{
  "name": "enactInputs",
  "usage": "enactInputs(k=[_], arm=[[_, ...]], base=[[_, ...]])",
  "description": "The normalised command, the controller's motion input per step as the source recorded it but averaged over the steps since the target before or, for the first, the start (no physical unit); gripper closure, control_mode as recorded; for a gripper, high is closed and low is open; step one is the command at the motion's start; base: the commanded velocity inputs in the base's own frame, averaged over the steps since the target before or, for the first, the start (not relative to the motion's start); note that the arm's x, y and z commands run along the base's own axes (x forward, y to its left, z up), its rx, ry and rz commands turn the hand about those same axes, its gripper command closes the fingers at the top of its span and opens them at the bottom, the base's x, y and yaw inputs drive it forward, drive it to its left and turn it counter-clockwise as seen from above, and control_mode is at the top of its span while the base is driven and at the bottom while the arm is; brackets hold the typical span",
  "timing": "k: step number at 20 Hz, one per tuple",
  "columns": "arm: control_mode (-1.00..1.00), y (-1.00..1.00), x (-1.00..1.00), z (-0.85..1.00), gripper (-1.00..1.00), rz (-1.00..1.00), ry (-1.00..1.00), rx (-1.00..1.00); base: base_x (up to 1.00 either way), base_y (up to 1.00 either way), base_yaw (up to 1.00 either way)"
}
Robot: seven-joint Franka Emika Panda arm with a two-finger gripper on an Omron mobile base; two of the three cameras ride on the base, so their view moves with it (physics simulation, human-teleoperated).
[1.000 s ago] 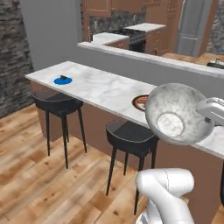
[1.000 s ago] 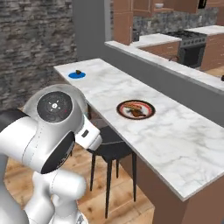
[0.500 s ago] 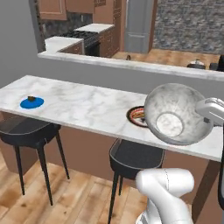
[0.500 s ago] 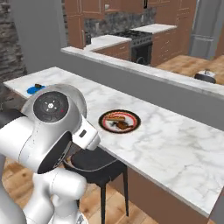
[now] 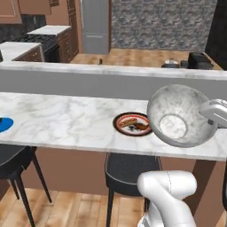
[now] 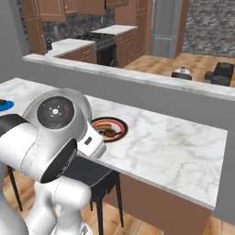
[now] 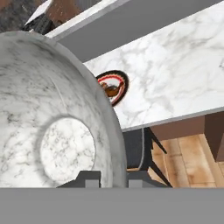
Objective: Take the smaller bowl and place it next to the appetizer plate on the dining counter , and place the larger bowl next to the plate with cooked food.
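1. Larger bowl (image 5: pixel 181 116): one is hanging tilted in the air above the near edge of the dining counter (image 5: pixel 66 122), its rim clenched by the gripper (image 7: pixel 113 178).
2. One appetizer plate (image 5: pixel 3 124) is lying at the left.
3. One dark-rimmed plate of food (image 5: pixel 131 123) is sitting mid-counter, just left of the bowl.
4. Two black stools (image 5: pixel 126 174) are standing beneath the counter.

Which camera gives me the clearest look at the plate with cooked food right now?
The left base view: the plate with cooked food lies almost wholly in sight on the dining counter. In the right base view the gripper hides its left part, and in the hand view the larger bowl overlaps its edge.
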Motion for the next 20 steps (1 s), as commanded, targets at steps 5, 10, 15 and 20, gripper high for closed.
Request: enactInputs(k=[5, 10, 15, 20], arm=[[1.00, 0.00, 0.00, 0.00, 1.00, 0.00, 0.00, 0.00], [-1.00, 0.00, 0.14, -0.03, 1.00, -0.03, 0.00, 0.00], [-1.00, -0.07, 0.75, -0.34, 1.00, -0.02, 0.17, 0.00], [-1.00, -0.20, 0.73, -0.41, 1.00, 0.00, 0.24, 0.00]], base=[[0.77, 0.15, -0.41], [0.58, 0.10, -0.25], [0.00, 0.00, 0.00], [0.00, 0.00, 0.00]])
